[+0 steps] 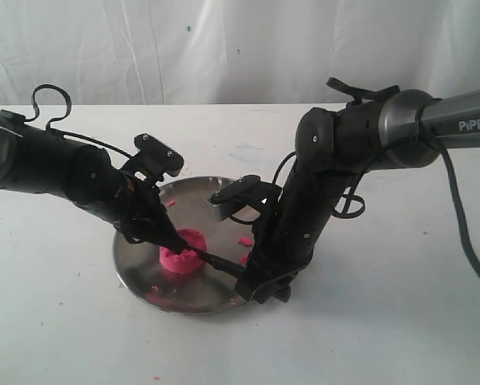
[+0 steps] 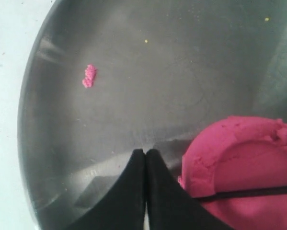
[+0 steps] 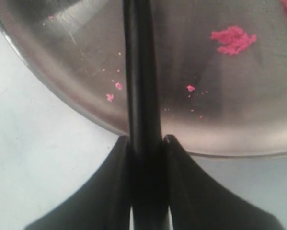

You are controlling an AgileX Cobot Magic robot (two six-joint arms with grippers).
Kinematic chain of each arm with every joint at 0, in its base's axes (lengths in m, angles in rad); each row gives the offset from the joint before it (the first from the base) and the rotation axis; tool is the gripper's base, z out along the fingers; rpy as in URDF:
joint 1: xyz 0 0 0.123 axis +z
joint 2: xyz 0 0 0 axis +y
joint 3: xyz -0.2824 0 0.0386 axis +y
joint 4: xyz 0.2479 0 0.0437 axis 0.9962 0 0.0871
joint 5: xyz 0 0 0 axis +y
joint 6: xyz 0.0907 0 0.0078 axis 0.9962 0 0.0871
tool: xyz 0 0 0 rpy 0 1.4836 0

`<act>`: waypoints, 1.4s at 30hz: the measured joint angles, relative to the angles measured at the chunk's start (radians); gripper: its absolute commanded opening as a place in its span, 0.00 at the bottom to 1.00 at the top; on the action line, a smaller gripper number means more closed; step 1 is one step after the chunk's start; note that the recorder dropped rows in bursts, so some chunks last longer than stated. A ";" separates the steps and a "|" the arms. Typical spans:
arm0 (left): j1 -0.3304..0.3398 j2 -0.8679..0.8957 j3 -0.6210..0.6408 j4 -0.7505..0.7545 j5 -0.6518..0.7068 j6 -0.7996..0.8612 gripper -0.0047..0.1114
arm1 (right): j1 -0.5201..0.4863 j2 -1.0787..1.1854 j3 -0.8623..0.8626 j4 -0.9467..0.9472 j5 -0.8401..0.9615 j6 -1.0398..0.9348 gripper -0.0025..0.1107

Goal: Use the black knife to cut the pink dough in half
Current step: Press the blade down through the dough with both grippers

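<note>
The pink dough (image 1: 182,250) is sitting near the middle of the round steel plate (image 1: 143,277), a thick puck with a dished top, and the black knife (image 1: 211,261) is lying across it. In the left wrist view the blade is showing as a thin dark line (image 2: 248,193) pressed into the dough's (image 2: 244,163) surface, so the cutting step looks to be under way, with the lump not yet parted as far as these views are showing.

The knife's long axis is running low and nearly level from the right hand (image 1: 260,281) at the plate's near right rim toward the plate's centre, with the point facing the left arm and the handle (image 3: 142,96) gripped at its end between the right hand's (image 3: 145,143) fingers, which are clamping it snugly.

The left hand (image 1: 169,239) is resting just beside the dough with its fingers (image 2: 133,191) pressed together, nothing between them; whether it is touching the lump is unclear.

Next, the blade probably needs pressing straight down to the plate along the dough's midline, with the lump kept from sliding.

Pink crumbs (image 3: 233,39) are lying scattered over the plate (image 3: 62,57), which is resting on the white bench (image 1: 384,321).
</note>
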State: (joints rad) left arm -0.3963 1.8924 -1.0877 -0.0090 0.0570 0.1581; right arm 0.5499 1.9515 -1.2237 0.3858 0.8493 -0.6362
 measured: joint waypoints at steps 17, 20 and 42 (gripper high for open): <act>0.000 0.002 0.000 0.000 0.007 0.000 0.04 | 0.002 0.003 -0.040 -0.027 -0.031 -0.033 0.02; 0.002 0.002 0.000 0.000 0.005 0.000 0.04 | 0.002 0.011 -0.040 -0.034 -0.061 -0.081 0.02; 0.002 -0.052 -0.014 -0.002 0.066 0.000 0.04 | 0.002 0.045 -0.045 -0.071 -0.112 -0.146 0.02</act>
State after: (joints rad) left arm -0.3943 1.8406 -1.1013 -0.0107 0.1229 0.1581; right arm 0.5518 1.9967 -1.2688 0.3151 0.7378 -0.7820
